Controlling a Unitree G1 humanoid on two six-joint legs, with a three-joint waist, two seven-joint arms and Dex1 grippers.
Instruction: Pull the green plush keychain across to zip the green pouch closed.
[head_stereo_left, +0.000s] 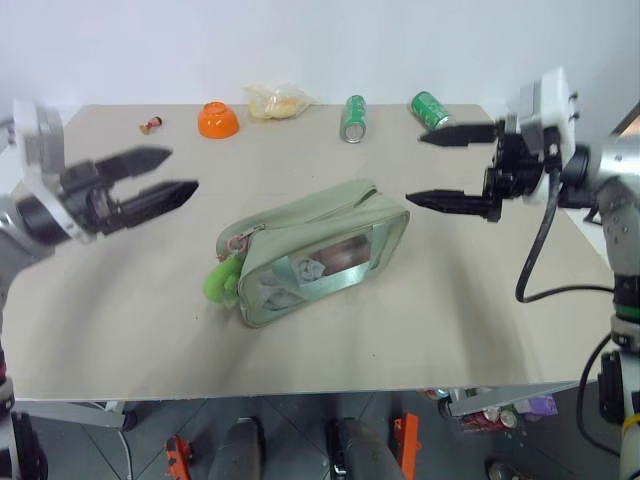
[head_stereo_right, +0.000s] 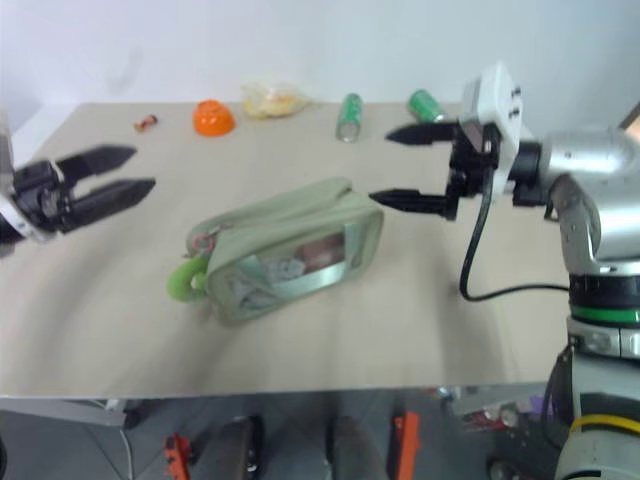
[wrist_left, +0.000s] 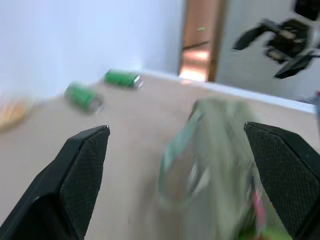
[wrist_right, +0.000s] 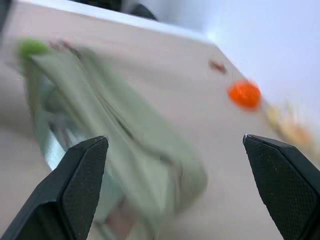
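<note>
The green pouch lies in the middle of the table, its clear window side facing me. The green plush keychain hangs at the pouch's left end on a thin red cord. My left gripper is open, raised to the left of the pouch and pointing toward it, nothing between its fingers. My right gripper is open as well, raised just right of the pouch's right end and pointing left. The wrist views show the pouch between each pair of spread fingers, some way off.
Along the table's far edge lie two green drink cans, a yellowish clear plastic bag, an orange bowl upside down and a small red item. The table's front edge runs some way below the pouch.
</note>
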